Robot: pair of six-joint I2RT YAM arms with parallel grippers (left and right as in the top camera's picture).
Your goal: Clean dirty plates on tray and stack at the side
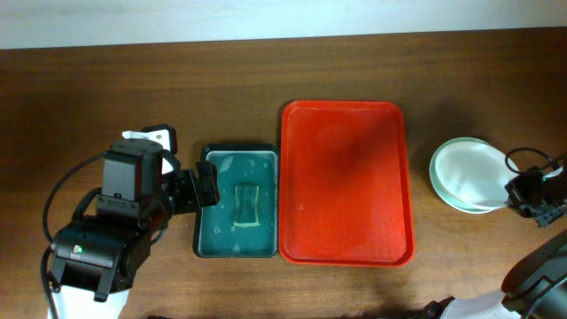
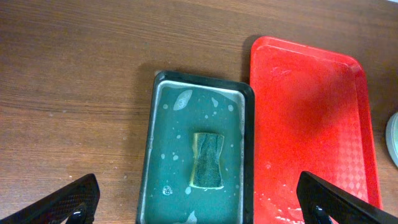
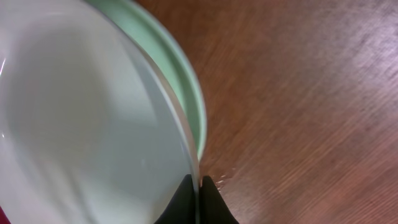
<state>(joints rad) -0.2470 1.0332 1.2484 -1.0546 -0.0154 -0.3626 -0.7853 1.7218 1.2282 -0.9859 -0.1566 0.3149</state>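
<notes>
The red tray lies mid-table with nothing on it; it also shows in the left wrist view. Right of it, the white plate rests tilted on the pale green plate. My right gripper is shut on the white plate's rim; in the right wrist view its fingers pinch the white plate over the pale green plate. The pale blue plate is not visible. My left gripper is open and empty above the dark green tray.
A dark green tray with a sponge and soapy water sits against the red tray's left side; the left wrist view shows that tray and the sponge. The black cable at the right edge is part of my right arm.
</notes>
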